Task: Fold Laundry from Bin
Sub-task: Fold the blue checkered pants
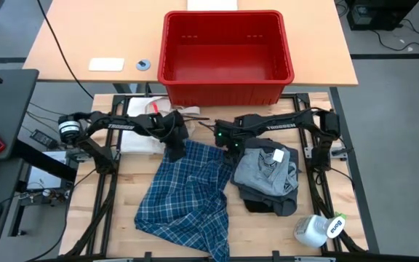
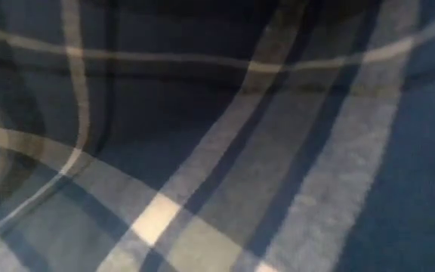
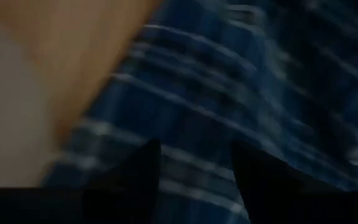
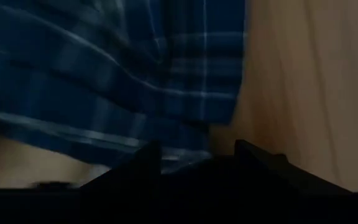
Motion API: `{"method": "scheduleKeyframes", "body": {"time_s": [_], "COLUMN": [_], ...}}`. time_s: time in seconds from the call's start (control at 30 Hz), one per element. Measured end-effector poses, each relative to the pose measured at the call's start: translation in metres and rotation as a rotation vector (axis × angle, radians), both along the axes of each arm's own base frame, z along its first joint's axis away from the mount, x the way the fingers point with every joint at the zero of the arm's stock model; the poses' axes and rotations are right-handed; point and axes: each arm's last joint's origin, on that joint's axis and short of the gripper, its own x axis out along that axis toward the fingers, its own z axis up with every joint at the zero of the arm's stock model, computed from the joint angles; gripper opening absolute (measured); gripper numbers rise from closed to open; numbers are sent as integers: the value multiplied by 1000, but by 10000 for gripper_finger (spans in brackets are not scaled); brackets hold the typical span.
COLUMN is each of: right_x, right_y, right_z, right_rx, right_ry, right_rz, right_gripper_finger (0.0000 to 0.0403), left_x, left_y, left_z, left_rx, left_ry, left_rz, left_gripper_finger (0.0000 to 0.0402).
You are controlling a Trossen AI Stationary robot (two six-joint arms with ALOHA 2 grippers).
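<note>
The blue-and-white plaid shirt (image 1: pixel 188 196) lies crumpled and partly spread on the wooden table (image 1: pixel 122 189), and it fills the low view (image 2: pixel 217 151). My left gripper (image 1: pixel 174 151) is open over the shirt's far left corner, with plaid cloth (image 3: pixel 229 93) showing between its fingers (image 3: pixel 194 174). My right gripper (image 1: pixel 231 145) is open at the shirt's far right corner, its fingers (image 4: pixel 197 155) over the shirt's edge (image 4: pixel 185 124) and bare wood. The red bin (image 1: pixel 224 91) stands beyond the table's far edge. Nothing shows inside it. My left gripper comes slanting down from the far side onto the shirt's far left corner (image 3: pixel 191 155); I cannot tell whether its fingers touch the cloth. My right gripper points steeply down at the shirt's far right edge (image 4: pixel 191 140); I cannot tell whether it touches.
A folded light grey garment (image 1: pixel 268 169) lies on a dark one (image 1: pixel 271 204) at the right, close to my right gripper. A white cloth (image 1: pixel 140 142) lies at the far left, and a white spray bottle (image 1: pixel 318 229) at the near right corner.
</note>
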Motion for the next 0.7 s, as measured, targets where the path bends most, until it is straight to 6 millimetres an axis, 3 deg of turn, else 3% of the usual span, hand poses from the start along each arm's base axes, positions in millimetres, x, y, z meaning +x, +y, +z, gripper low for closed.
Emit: {"method": "scheduleKeyframes", "body": {"time_s": [0.1,0.37,0.5,0.7], "right_x": [-3,-7,-1,7], "right_y": [-8,-31,-27,-5], "right_z": [-13,-28,-26,-30], "right_rx": [-39,-36,-22,-75], "right_ry": [-18,-121,-186,-255], "right_rz": [47,36,63,115], "right_gripper_finger": [211,212,213,213], "left_x": [2,0,-1,-3], "left_y": [-3,-3,-2,-3], "left_z": [-4,-8,-8,-9], "left_rx": [-36,109,113,75], "left_ry": [-6,82,104,139], "left_rz": [-52,2,54,106], "left_gripper_finger": [198,198,198,198]}}
